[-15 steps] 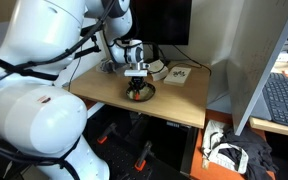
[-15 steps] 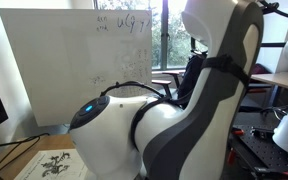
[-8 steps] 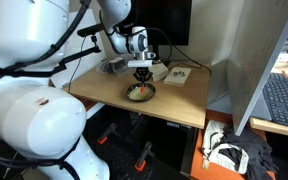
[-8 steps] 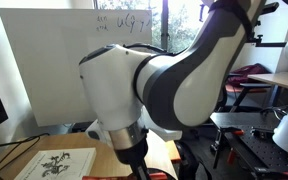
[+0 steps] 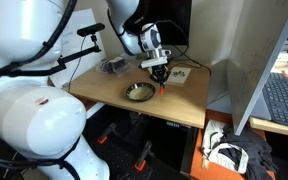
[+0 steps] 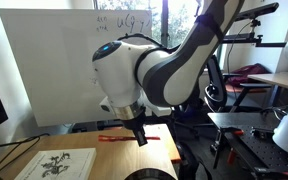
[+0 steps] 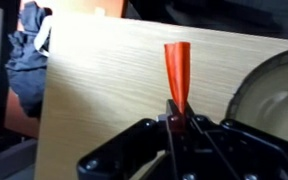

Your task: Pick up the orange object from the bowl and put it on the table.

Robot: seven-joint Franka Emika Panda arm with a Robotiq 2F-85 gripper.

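Note:
My gripper (image 5: 159, 76) is shut on the orange object (image 5: 163, 88), a thin orange-red stick. It holds the stick well above the wooden table (image 5: 104, 92), to the right of the bowl (image 5: 138, 93). In an exterior view the stick (image 6: 124, 137) lies level in the gripper (image 6: 140, 137), beside the bowl. In the wrist view the stick (image 7: 177, 72) points out from between the fingertips (image 7: 176, 112) over bare wood, with the bowl (image 7: 274, 90) at the right edge.
A white book with a drawing (image 5: 178, 76) (image 6: 59, 162) lies on the table behind the gripper. A grey bundle (image 5: 112, 65) lies at the back left. A white partition (image 5: 249, 50) stands to the right. Dark cloth (image 7: 22, 55) lies beyond the table edge.
The gripper rose out of the bowl with the orange stick in it and moved to the right, off the bowl and over the table.

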